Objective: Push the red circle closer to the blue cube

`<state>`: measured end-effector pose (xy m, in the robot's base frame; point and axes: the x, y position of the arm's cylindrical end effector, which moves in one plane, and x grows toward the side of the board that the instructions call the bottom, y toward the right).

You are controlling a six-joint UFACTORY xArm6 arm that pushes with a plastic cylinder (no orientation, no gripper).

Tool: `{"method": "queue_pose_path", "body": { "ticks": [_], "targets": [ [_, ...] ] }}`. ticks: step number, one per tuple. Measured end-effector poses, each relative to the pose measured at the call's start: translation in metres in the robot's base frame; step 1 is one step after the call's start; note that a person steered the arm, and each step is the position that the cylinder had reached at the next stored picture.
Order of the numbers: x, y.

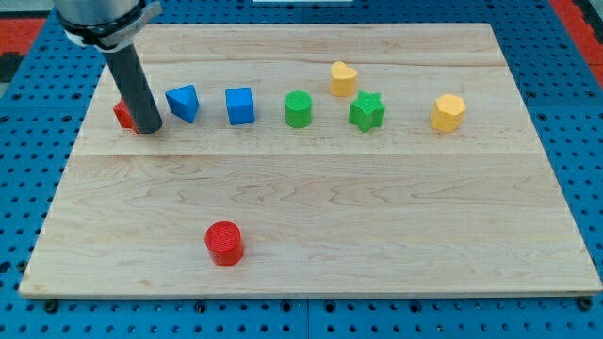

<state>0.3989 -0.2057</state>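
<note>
My tip (148, 128) flanks red block (121, 114); one red circle (224, 243).

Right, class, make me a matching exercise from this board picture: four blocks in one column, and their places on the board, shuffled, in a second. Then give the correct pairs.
Blocks:
1. red circle
2. blue cube
3. yellow heart
4. yellow hexagon

Places:
A. farthest toward the view's right
B. alone near the view's bottom
C. just above the row, between the green cylinder and green star
D. between the blue triangle and the green cylinder

Pairs: 1-B, 2-D, 3-C, 4-A
</note>
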Motion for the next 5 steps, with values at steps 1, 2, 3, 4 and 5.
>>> {"method": "queue_pose_path", "body": {
  "ticks": [1,2,3,4,5],
  "targets": [
    [-0.006,-0.01],
    [-0.016,-0.008],
    [0.044,0.037],
    [0.158,0.063],
    [0.219,0.095]
  ]
}}
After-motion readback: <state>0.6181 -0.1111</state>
